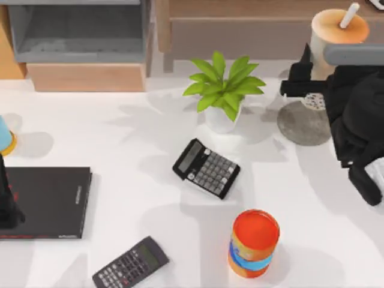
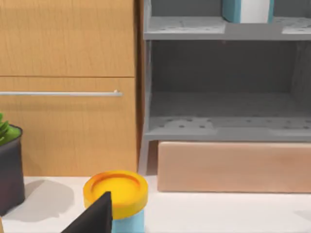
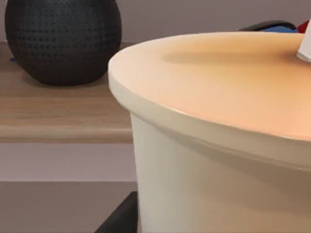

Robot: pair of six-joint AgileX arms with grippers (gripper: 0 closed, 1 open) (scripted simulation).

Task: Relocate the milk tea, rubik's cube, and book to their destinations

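The milk tea, a tall cup with a tan lid and white straw, is at the table's back right, and its side sits close up in the right wrist view. My right gripper is shut on the cup and holds it over the far edge of the round grey coaster. The teal book with white page edges stands on the upper shelf. A flat black book lies at the left, with my left gripper over its left end. The rubik's cube is out of view.
A potted plant stands at the centre back. Two calculators lie on the table, and an orange can is near the front. A blue, yellow-lidded cylinder is at the left. The grey shelf unit and a wooden cabinet line the back.
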